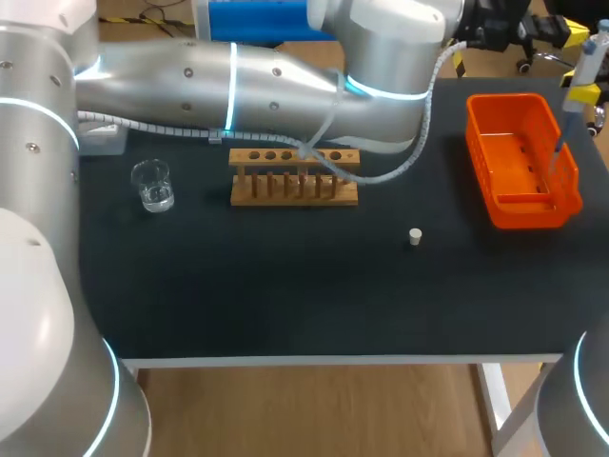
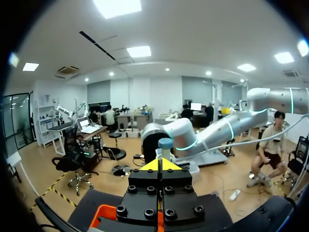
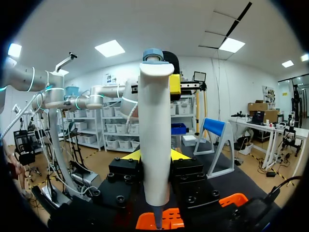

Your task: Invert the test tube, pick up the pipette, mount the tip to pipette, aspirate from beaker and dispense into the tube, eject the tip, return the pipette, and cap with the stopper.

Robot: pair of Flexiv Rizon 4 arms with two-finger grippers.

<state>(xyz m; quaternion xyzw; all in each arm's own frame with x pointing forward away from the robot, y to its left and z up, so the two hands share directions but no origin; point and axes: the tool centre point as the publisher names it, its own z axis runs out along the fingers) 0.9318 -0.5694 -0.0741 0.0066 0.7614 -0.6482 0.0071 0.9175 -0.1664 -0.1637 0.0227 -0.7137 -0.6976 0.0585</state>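
Black table (image 1: 285, 295) across most of head view. Mid-frame, toward top: wooden rack (image 1: 294, 189) w/ row of holes along upper bar. Left of rack, well apart: clear beaker (image 1: 152, 185) w/ a little liquid at bottom. Lower right of rack, alone on the black: small white stopper (image 1: 415, 236), upright. Right side of frame: orange bin (image 1: 528, 211), near table's right edge. Above it, upper-right corner: pipette (image 1: 584, 59), upright, thin lower end pointing down over bin's right wall; held by right gripper (image 1: 582, 92), only a yellow bit showing at frame edge. Right wrist view: right gripper (image 3: 154, 155) clamped on pipette (image 3: 155, 135) from both sides, yellow tips flanking white body, blue knob on top, orange bin (image 3: 145, 221) under it. Left arm (image 1: 247, 76) in from upper left, lying across top of frame toward upper right. Left wrist view: left gripper (image 2: 161, 165) w/ yellow tips pressed together, nothing between; just ahead, pipette (image 2: 165, 144) w/ blue top; orange bin (image 2: 104, 215) corner beneath gripper.
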